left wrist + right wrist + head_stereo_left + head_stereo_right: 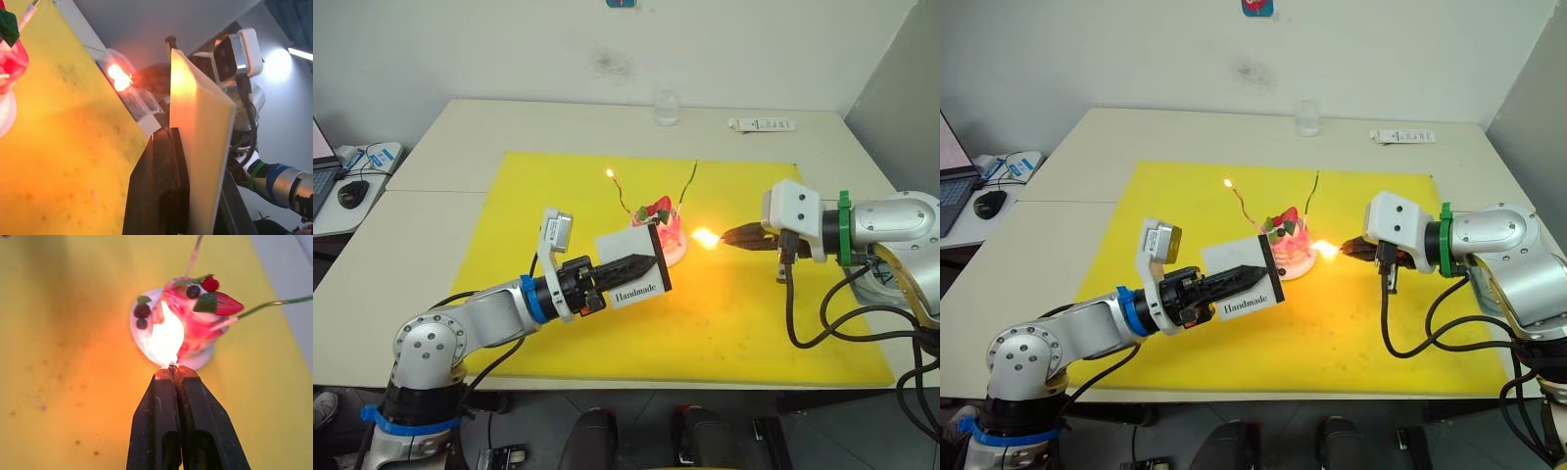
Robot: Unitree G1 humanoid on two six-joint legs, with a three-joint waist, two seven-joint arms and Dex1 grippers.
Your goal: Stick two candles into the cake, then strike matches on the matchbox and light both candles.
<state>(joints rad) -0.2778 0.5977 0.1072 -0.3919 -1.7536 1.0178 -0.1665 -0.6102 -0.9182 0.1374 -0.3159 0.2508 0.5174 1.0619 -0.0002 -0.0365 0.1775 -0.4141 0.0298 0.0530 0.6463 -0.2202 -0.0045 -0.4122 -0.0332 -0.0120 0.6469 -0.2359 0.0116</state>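
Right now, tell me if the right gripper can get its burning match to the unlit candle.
Probably yes. The right gripper holds a burning match beside the cake; the unlit candle leans toward that side, with nothing between its tip and the flame.

The matchbox (633, 262) looks like matt white card, printed in black, and the mat (558, 196) under it is a flat, matt yellow sheet with small dark specks. The cake (188, 318) has a glossy, wet-looking pink surface on a smooth white plate (203, 357). Both grippers (173, 374) (646, 262) have smooth black plastic-looking fingers; the arm shells look like brushed silver metal.
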